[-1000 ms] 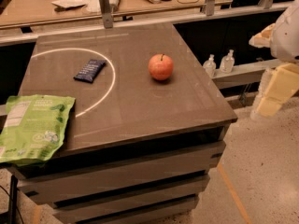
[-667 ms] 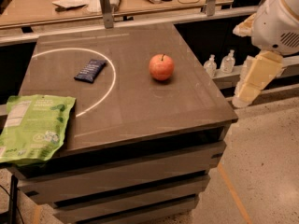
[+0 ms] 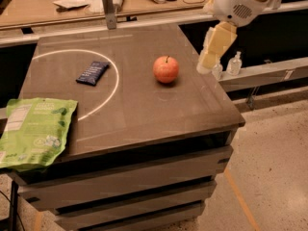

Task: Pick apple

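Table (image 3: 144, 114) with the apple (image 3: 166, 69) right of centre. A packet (image 3: 92, 73) lies to its left, inside a curved line (image 3: 117, 83). A bag (image 3: 34, 131) overhangs the front-left edge. The pincer (image 3: 207, 64) hangs over the table's right edge, just right of the apple and apart from it. A workbench (image 3: 72, 11) stands behind.

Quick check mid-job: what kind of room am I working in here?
Probably a lab or workshop: cluttered workbench behind, a white arc marked on the table. The gripper hangs right of the apple, apart from it.
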Motion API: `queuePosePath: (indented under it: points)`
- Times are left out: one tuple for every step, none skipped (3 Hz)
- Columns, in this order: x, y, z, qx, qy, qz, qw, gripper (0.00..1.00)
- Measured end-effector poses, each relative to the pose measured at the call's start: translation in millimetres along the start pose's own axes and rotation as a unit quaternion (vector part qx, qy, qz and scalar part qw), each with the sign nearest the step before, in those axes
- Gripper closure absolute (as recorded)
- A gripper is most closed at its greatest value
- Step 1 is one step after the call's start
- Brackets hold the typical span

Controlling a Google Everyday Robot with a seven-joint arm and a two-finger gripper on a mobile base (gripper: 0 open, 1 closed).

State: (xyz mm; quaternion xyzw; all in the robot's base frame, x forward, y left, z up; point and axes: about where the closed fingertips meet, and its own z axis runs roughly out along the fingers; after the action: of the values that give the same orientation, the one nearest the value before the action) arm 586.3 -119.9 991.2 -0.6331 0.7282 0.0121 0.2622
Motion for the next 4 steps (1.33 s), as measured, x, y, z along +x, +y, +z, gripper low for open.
queuePosePath:
  points:
    - [-39,-32,37,-0.006,-0.039,0.008,0.9992,0.0]
    - [-59,-43,74,-0.023,-0.067,0.031,0.997,0.0]
    - [-63,-38,99,-0.045,-0.083,0.055,0.994,0.0]
    - [-63,-23,119,-0.069,-0.091,0.069,0.991,0.0]
